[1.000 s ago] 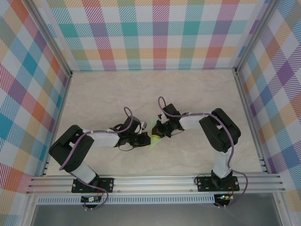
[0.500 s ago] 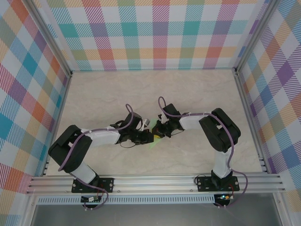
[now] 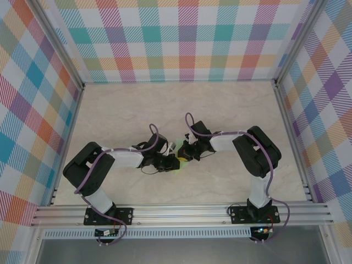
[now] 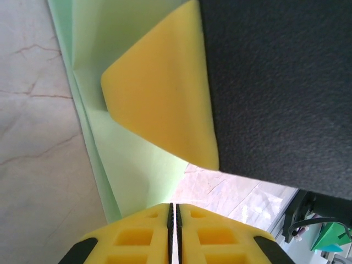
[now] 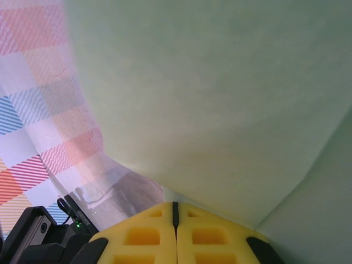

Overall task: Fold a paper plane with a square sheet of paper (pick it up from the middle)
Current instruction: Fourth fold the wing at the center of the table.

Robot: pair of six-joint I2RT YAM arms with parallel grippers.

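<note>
From above, the left arm (image 3: 118,160) bends at the elbow and its forearm points to 3 o'clock. The right arm (image 3: 225,142) reaches toward 9 o'clock. The left tool (image 3: 175,161) and right tool (image 3: 187,155) meet mid-worktop (image 3: 137,110), with a sliver of paper (image 3: 181,165) at their 6 o'clock.

Left wrist: the left tool (image 4: 172,212) has its jaws together. The paper (image 4: 132,165) rises toward 11 o'clock, and the right tool's finger (image 4: 159,99) lies flat against it. I cannot tell whether the seam nips paper.

Right wrist: the right tool (image 5: 175,208) is clamped on the paper (image 5: 209,99), which spreads from 12 to 3 o'clock.
</note>
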